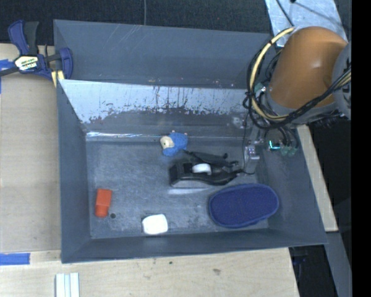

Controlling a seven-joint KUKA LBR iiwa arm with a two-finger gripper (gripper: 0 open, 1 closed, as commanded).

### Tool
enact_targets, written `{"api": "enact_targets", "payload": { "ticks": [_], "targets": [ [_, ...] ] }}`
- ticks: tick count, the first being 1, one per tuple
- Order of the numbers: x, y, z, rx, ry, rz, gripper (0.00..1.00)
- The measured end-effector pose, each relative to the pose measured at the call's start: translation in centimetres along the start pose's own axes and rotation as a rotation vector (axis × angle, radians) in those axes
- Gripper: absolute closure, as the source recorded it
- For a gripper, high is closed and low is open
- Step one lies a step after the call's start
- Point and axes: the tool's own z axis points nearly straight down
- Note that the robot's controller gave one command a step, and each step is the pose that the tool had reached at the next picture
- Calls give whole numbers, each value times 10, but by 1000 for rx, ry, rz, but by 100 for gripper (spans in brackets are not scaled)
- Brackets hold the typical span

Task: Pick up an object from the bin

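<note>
My gripper (252,155) hangs at the right side of the bin, below the orange dome, with its tip just right of a black tape dispenser. That black dispenser (201,171) lies on the bin floor with a white roll in it, its right end close to the gripper's tip. Below the gripper lies a dark blue oval pad (243,205), flat on the floor. A small blue thing with a cream cap (172,143) sits at the back of the floor, left of the gripper.
An orange-red block (102,203) stands at the floor's left. A white lump (154,224) lies near the front wall. The arm with its cables comes in over the bin's right rim.
</note>
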Motion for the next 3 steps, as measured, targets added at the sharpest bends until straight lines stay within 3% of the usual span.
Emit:
{"api": "enact_targets", "payload": {
  "ticks": [1,2,3],
  "targets": [
    [56,8,110,1,-22,229,0],
    [53,7,105,2,-31,227,100],
    [71,-33,-34,1,-16,230,100]
  ]
}}
